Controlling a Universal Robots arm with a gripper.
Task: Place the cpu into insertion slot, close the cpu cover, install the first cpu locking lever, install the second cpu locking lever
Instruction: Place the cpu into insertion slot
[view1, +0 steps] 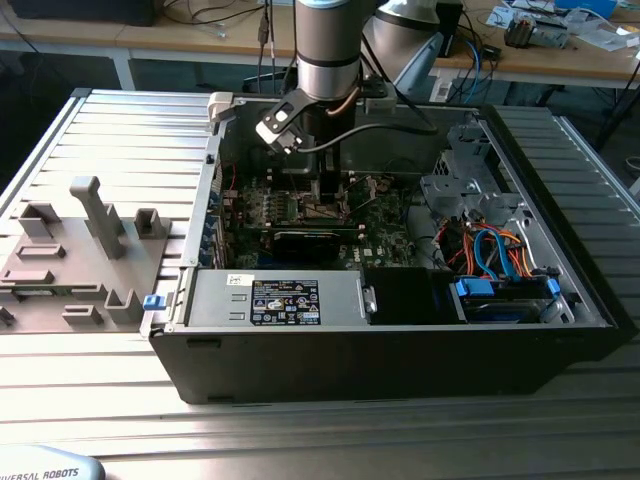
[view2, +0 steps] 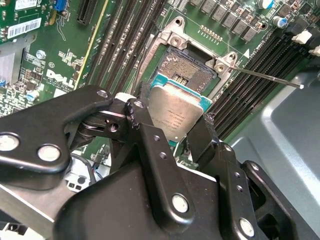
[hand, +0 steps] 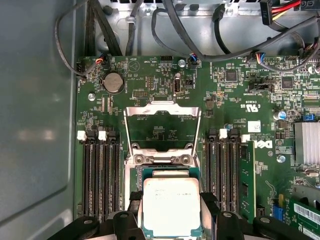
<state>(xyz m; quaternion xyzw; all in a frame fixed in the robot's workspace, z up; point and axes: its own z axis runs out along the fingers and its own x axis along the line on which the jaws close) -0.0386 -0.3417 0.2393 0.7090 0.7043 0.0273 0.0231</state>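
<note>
One arm (view1: 328, 50) reaches down into one open computer case (view1: 400, 340); one grey fixture tray (view1: 80, 250) sits just beside the case at the exterior view's left.

In the second wrist view we see the gripper (view2: 172, 117) clamped on the cpu (view2: 177, 115); two black fingers (view2: 145, 130), one on each opposite edge of the chip; the gap is narrow, just chip-wide.

We count one cpu, silver top up; it hangs over the near part of the one socket (view2: 192, 70); it looks not seated, and the socket's grey contact field shows bare beyond the chip.

We count one cpu cover (hand: 162, 106); it is swung open on its hinge, standing away from the socket; the green motherboard (hand: 150, 75) shows through its window.

One locking lever (view2: 260, 75), a thin metal rod, sticks out free from a socket corner and lies over the memory slots (hand: 102, 170); it is unlatched.

We count two banks of memory slots, one per side of the socket; one coin cell (hand: 113, 82) sits on the board beyond the cover.
</note>
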